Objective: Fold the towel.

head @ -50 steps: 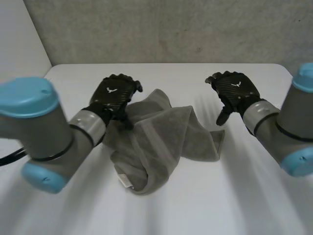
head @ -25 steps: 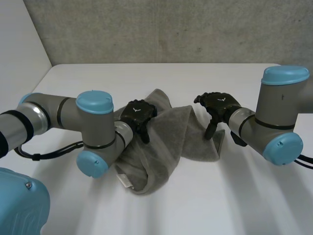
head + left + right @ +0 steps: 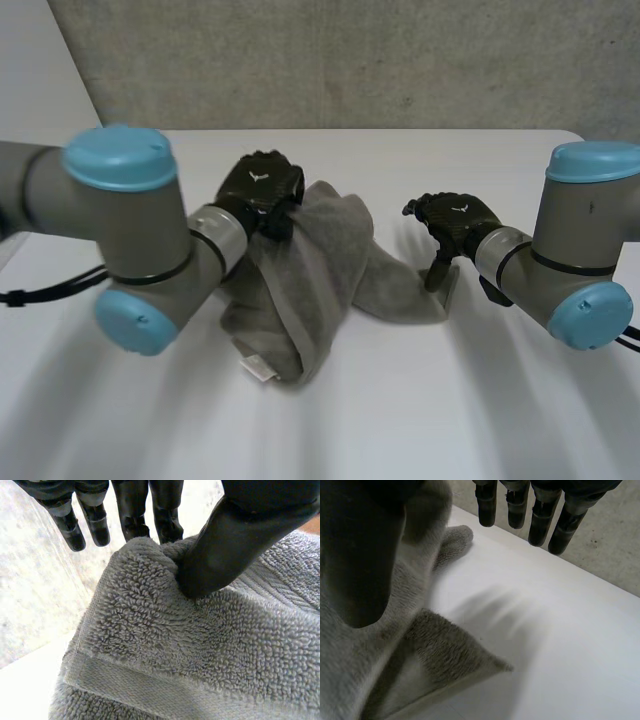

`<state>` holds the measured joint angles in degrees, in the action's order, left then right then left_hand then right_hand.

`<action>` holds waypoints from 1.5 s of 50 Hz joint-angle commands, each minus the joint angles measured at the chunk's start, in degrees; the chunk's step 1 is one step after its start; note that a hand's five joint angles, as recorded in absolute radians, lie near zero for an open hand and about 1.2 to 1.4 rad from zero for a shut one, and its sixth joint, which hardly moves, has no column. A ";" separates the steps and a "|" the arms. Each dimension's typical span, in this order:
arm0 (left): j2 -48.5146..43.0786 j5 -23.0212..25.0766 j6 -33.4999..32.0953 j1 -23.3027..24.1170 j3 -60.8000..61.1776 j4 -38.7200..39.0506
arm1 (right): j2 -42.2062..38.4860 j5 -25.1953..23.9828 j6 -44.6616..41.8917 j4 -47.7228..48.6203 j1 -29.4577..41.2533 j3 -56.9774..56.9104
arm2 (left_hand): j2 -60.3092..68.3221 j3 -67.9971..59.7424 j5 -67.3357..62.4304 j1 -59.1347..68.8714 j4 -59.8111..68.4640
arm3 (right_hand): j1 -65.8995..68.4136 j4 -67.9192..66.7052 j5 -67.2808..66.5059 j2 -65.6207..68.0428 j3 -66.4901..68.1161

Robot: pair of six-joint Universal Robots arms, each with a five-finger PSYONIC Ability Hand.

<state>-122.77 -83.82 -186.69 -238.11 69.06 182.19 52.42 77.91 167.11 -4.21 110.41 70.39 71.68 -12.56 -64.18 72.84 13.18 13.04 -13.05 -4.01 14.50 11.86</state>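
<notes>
- Towel (image 3: pixel 320 270), grey terry, lies bunched in the middle of the white counter (image 3: pixel 450 410). One long fold runs toward the near side, with a small white label (image 3: pixel 255 371) at its end.
- The left hand (image 3: pixel 262 187) is on the towel's far left edge. In the left wrist view its thumb (image 3: pixel 235 540) presses a hump of the hemmed cloth against the fingers (image 3: pixel 132 510) behind it, so it has the towel pinched.
- The right hand (image 3: pixel 455 218) is at the towel's right end. In the right wrist view its thumb (image 3: pixel 360 555) rests against the cloth. Its fingers (image 3: pixel 540 522) hang straight over bare counter, apart from the towel and holding nothing.
- A pointed corner (image 3: pixel 455 655) of the towel lies flat on the counter beside that thumb, its edges clear of the fingers.
- Bare counter runs all along the near side, between the two hands beyond the towel, and back to the far edge under the grey wall (image 3: pixel 350 60).
- The left arm (image 3: pixel 130 250) hangs over the counter's left side, close to the towel's left edge; the right arm (image 3: pixel 580 260) stands well off to the right.
</notes>
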 commanded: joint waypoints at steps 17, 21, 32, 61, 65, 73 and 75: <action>30.56 3.13 -6.14 -5.96 30.95 -0.52 | -0.74 -2.59 -7.42 -9.59 2.18 -0.16 | -4.59 2.56 7.08 -5.75 -3.18 | -3.04 3.05 4.01 -4.50 -1.86; 31.45 4.28 -6.50 -6.05 32.19 -0.52 | -1.09 -2.76 -7.07 -11.17 4.46 1.15 | -7.30 2.56 9.80 -8.46 -3.18 | -3.04 3.05 4.01 -4.50 -1.86; 31.45 4.46 -6.41 -6.32 33.59 -0.61 | 4.26 -2.94 2.49 -7.23 7.01 10.10 | -22.61 2.56 25.10 -23.77 -3.18 | -3.04 3.05 4.01 -4.50 -1.86; 31.62 4.02 -5.88 -6.58 35.88 -0.70 | 5.68 -1.44 7.00 7.72 9.47 22.69 | -29.35 2.56 31.84 -30.51 -3.18 | 29.96 3.05 -28.98 28.50 -1.86; 31.71 4.02 -5.80 -6.58 36.40 -0.87 | 4.62 -1.44 7.00 8.61 9.39 22.60 | -26.33 2.56 28.82 -27.49 -3.18 | 43.98 3.05 -43.00 42.52 -1.86; 34.34 4.02 -5.62 -7.37 36.41 -0.96 | 6.29 -1.53 7.26 9.92 9.03 22.60 | -10.34 2.56 12.83 -11.50 -3.18 | 66.96 3.05 -65.99 65.50 -1.86; 35.23 4.02 -5.62 -7.81 36.23 -1.05 | 9.53 -1.97 7.26 9.84 8.51 22.60 | -10.33 2.56 12.82 -11.49 -3.18 | 66.96 3.05 -65.99 65.50 -1.86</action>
<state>-89.71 -79.81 -192.36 -245.04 105.56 181.24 57.59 76.45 174.24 5.31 119.62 93.03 59.99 -12.56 -49.27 59.53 13.18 74.67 -13.05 -66.72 57.13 11.86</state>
